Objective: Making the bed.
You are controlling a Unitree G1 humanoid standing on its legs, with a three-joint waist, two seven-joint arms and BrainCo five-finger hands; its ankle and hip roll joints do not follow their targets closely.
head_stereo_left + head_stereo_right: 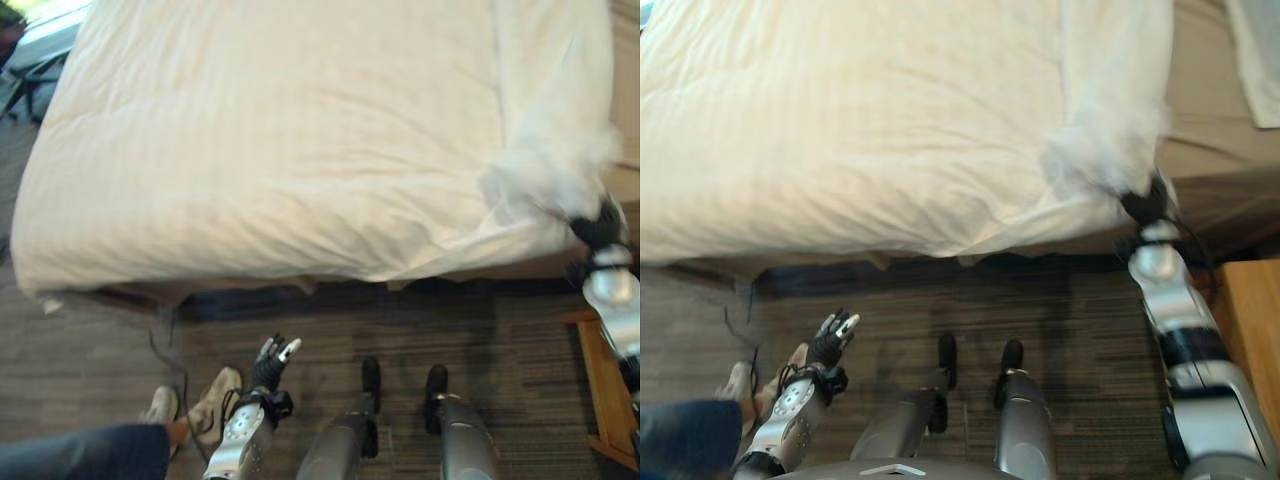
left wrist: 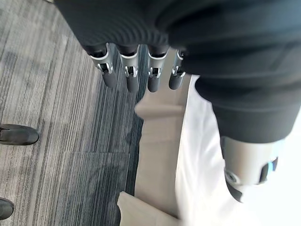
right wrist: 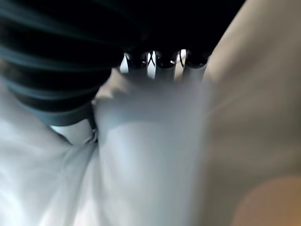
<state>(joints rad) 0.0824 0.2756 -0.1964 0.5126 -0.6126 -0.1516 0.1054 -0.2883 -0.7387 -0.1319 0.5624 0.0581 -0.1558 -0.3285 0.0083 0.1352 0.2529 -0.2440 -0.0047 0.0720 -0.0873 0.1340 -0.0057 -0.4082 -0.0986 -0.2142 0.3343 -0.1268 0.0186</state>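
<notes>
A cream duvet point(image 1: 280, 140) lies spread over the bed and hangs over its near edge. At the near right corner the cloth is gathered into a white bunch point(image 1: 1095, 150), and my right hand point(image 1: 1145, 205) is shut on it. In the right wrist view the fingers point(image 3: 155, 59) curl into the white fabric point(image 3: 146, 155). My left hand point(image 1: 272, 362) hangs low over the carpet in front of the bed, its fingers point(image 2: 131, 70) straight and holding nothing. Past them show the bed's side point(image 2: 157, 155) and the duvet's edge point(image 2: 202, 155).
A person's light shoes point(image 1: 190, 405) and blue trouser leg point(image 1: 80, 455) stand close to my left arm. A wooden bedside table point(image 1: 1250, 320) sits at the right. Right of the duvet the tan sheet point(image 1: 1210, 110) is bare. A dark chair point(image 1: 25, 75) stands far left.
</notes>
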